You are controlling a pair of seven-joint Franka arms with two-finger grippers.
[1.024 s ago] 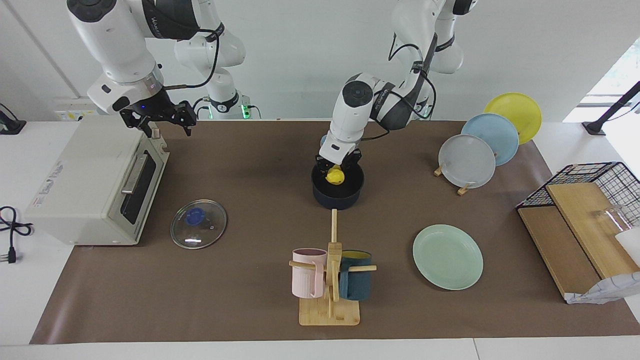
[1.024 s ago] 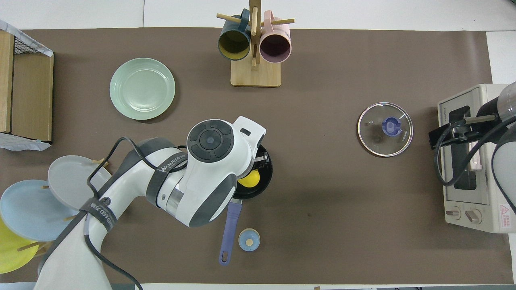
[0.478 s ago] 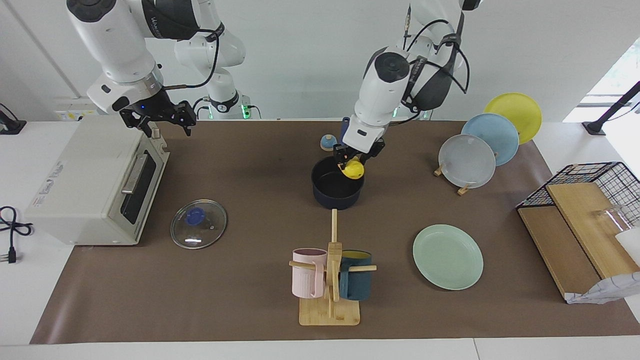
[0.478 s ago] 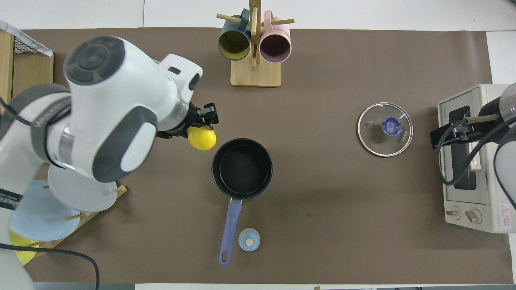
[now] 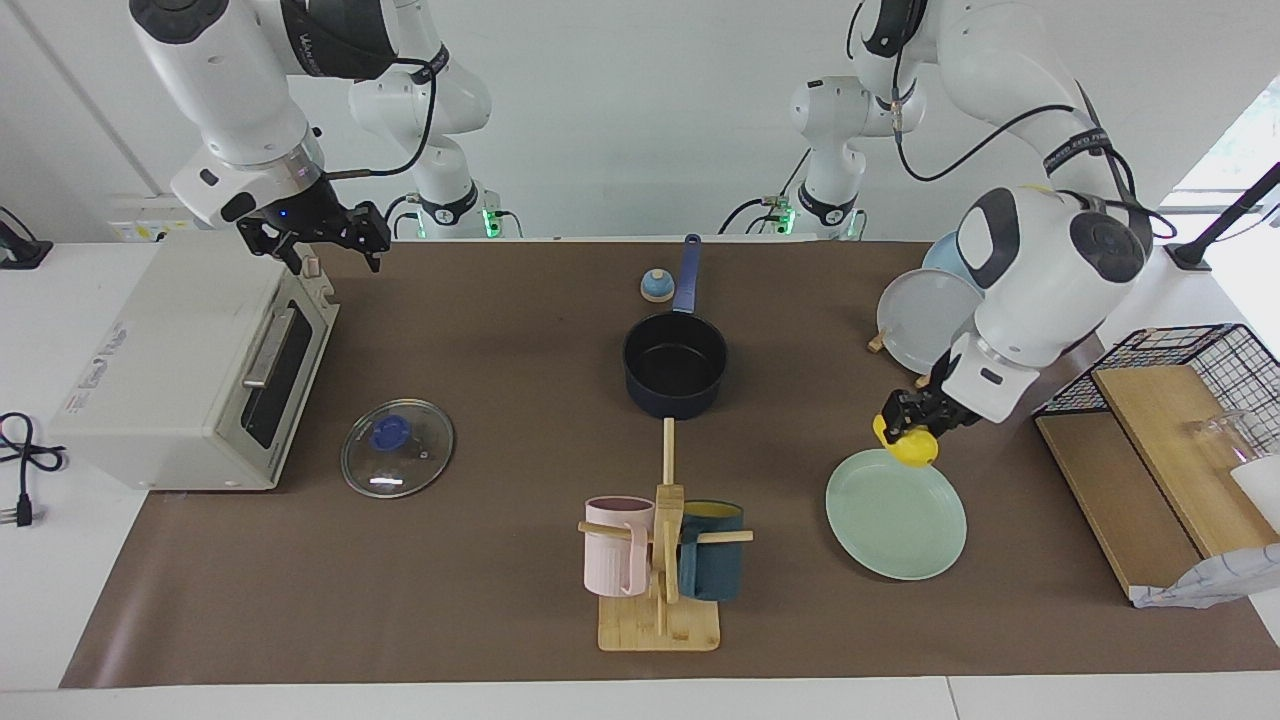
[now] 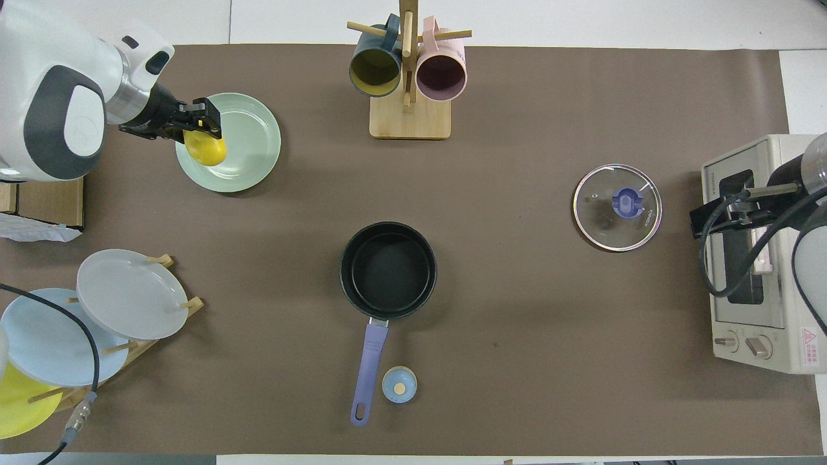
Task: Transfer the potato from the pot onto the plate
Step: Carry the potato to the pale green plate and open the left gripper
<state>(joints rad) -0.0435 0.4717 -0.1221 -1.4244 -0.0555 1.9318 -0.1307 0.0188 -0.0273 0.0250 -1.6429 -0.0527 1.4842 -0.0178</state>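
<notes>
The yellow potato hangs in my left gripper, which is shut on it, held in the air over the edge of the mint-green plate. The navy pot stands empty in the middle of the table, its blue handle pointing toward the robots. My right gripper waits over the toaster oven, with nothing in it.
A toaster oven stands at the right arm's end, a glass lid beside it. A mug rack stands farther from the robots than the pot. A plate rack, a wire basket and a small blue knob are also here.
My left gripper has carried the potato from the pot toward the left arm's end of the table, to above the mint-green plate. The right arm has not moved.
</notes>
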